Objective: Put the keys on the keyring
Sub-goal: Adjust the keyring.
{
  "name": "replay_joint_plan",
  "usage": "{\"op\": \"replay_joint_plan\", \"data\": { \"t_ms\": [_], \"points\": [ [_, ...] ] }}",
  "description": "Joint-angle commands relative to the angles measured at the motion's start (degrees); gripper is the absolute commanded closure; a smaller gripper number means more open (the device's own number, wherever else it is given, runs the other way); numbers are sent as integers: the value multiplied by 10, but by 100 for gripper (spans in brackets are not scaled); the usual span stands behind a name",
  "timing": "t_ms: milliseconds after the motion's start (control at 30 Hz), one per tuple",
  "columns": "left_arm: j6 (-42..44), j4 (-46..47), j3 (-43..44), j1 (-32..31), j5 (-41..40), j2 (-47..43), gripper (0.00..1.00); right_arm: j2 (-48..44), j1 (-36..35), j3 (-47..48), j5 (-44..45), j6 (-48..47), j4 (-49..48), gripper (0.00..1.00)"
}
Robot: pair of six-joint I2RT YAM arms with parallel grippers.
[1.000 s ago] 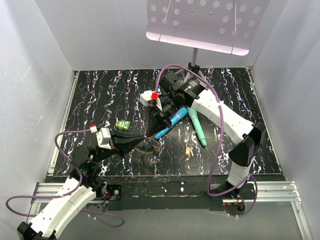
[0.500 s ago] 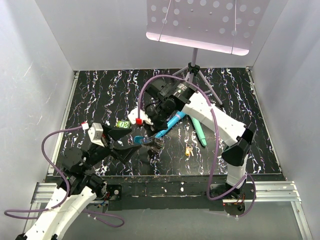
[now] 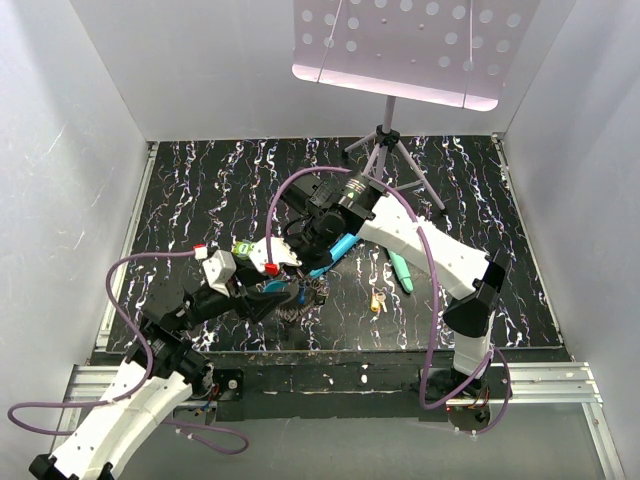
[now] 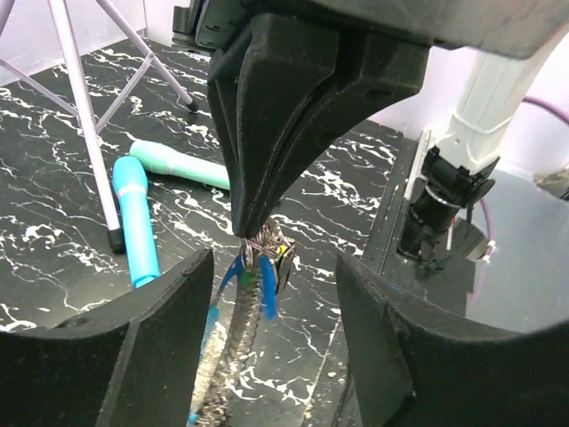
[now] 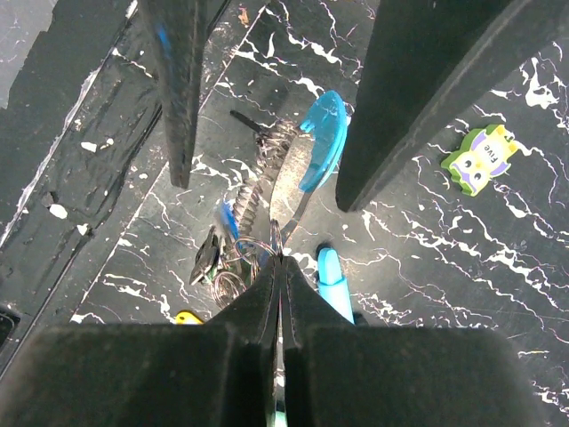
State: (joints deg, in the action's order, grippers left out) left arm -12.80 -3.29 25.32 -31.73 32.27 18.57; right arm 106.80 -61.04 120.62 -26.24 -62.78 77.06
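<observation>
Left wrist view: right end effector pinches the keyring, left end effector wide open astride it.

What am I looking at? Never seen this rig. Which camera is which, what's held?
Two robot arms bolted at a table's near edge. The wide picture comes from a fixed camera overhead; the other two from a camera on each wrist, its own fingers in view. The right gripper is shut, pinching a wire loop at the end of the keyring. The left gripper is open, one finger either side of it. On the black table: a yellow key, a blue stick, a teal stick, an owl piece, a tripod.
</observation>
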Motion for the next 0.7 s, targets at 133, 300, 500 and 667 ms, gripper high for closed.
{"op": "replay_joint_plan", "data": {
  "t_ms": [133,300,500,667],
  "points": [
    [46,85,-2,0,29,79,51,-21,0,40,-22,5,143,99],
    [46,93,-4,0,18,97,59,-22,0,45,-28,7,143,99],
    [48,90,-2,0,15,105,70,-21,0,49,-30,6,143,99],
    [51,80,3,0,20,112,75,-22,0,51,-30,6,142,99]
  ]
}}
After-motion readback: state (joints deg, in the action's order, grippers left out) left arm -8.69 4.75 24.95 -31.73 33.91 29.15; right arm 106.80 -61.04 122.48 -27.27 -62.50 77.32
